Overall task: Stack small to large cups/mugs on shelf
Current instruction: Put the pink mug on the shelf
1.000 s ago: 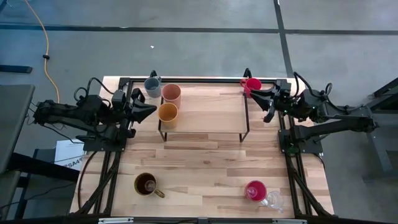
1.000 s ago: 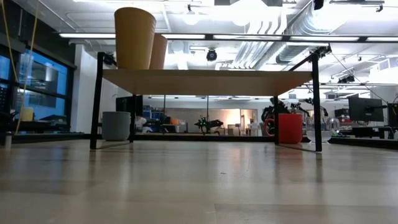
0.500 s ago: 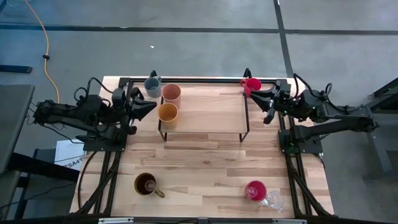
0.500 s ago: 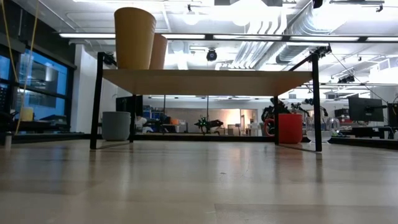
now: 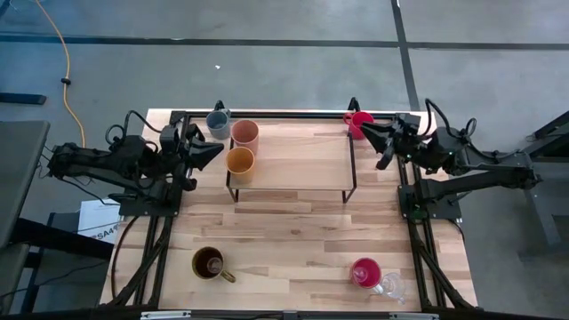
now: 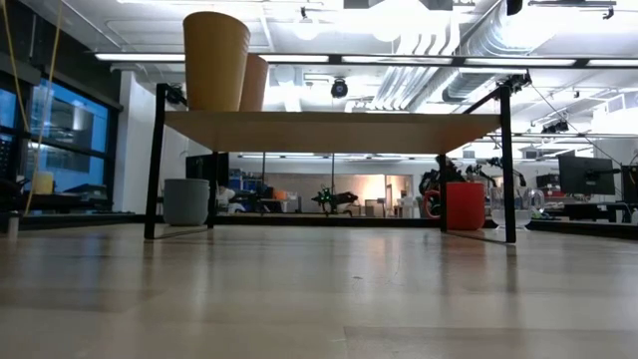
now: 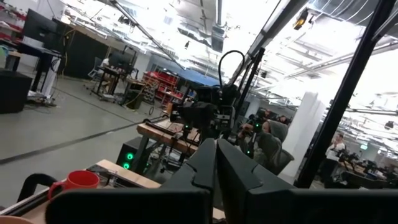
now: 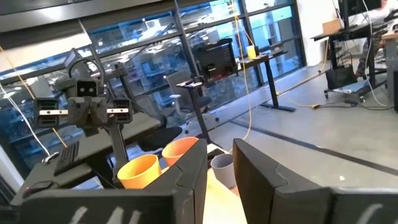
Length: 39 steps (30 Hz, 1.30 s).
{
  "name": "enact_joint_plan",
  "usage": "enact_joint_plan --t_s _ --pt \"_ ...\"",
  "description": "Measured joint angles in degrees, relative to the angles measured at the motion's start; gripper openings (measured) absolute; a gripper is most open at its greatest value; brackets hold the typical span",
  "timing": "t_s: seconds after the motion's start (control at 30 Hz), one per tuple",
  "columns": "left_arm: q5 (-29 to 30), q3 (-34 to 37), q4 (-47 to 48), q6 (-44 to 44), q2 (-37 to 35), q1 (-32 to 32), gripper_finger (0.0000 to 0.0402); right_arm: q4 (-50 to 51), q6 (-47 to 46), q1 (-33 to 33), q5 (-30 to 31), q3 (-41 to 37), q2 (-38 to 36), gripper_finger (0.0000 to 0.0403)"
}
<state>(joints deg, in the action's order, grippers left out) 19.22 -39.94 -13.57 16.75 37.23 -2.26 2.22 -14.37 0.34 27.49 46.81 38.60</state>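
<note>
Left pincer: fingers together, empty, just beside the shelf end carrying the orange cup and peach tumbler. Right pincer: fingers slightly apart, empty, red mug just beside its tip. The mug is probably rigid, light and smooth; grip across the rim, clear of the handle.

Table: pale butcher-block wood, visible strips, low sheen in low view. Shelf: thin matt black metal frame, light wooden plank top. Orange-yellow cup and peach tumbler: smooth, matt, plastic-looking. Grey-blue mug: dull finish. Red cup just off the right jaws: smooth, slight gloss. Dark-brown mug: glossy glaze. Clear glass cup: transparent glass. Both arms: matt black.
</note>
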Motion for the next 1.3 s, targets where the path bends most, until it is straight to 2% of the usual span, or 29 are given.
enact_joint_plan --t_s 0.4,0.67,0.8,0.9,1.07,1.2,1.3 --pt "-4.29 -0.01 0.44 -1.53 -2.64 0.0 0.0003 0.05 -2.65 0.02 1.45 0.0 0.01 0.0068" --pt "-4.24 -0.02 0.18 -1.51 -3.54 0.0 0.0003 0.11 -3.97 0.02 -2.7 0.0 0.01 0.0068" --pt "-4.16 -0.02 0.03 -1.49 -3.26 0.0 0.0003 1.72 -10.03 0.0 -3.64 0.0 -0.09 0.0068" --pt "-3.14 -0.02 0.03 -0.9 -3.23 0.0 0.0003 6.5 -16.47 0.0 -9.44 0.0 -0.12 0.007" --pt "-1.93 -0.17 -0.02 0.02 -3.22 0.0 0.0003 16.71 -29.6 1.18 -23.0 0.0 0.06 0.0095" --pt "-1.49 -0.17 -0.22 0.03 -3.23 0.0 0.0003 18.23 -36.93 5.49 -31.81 0.0 1.05 0.0126" --pt "-1.49 -0.18 -0.19 0.04 -3.23 0.0 0.0003 19.18 -40.87 9.86 -34.26 0.93 2.8 0.0144"
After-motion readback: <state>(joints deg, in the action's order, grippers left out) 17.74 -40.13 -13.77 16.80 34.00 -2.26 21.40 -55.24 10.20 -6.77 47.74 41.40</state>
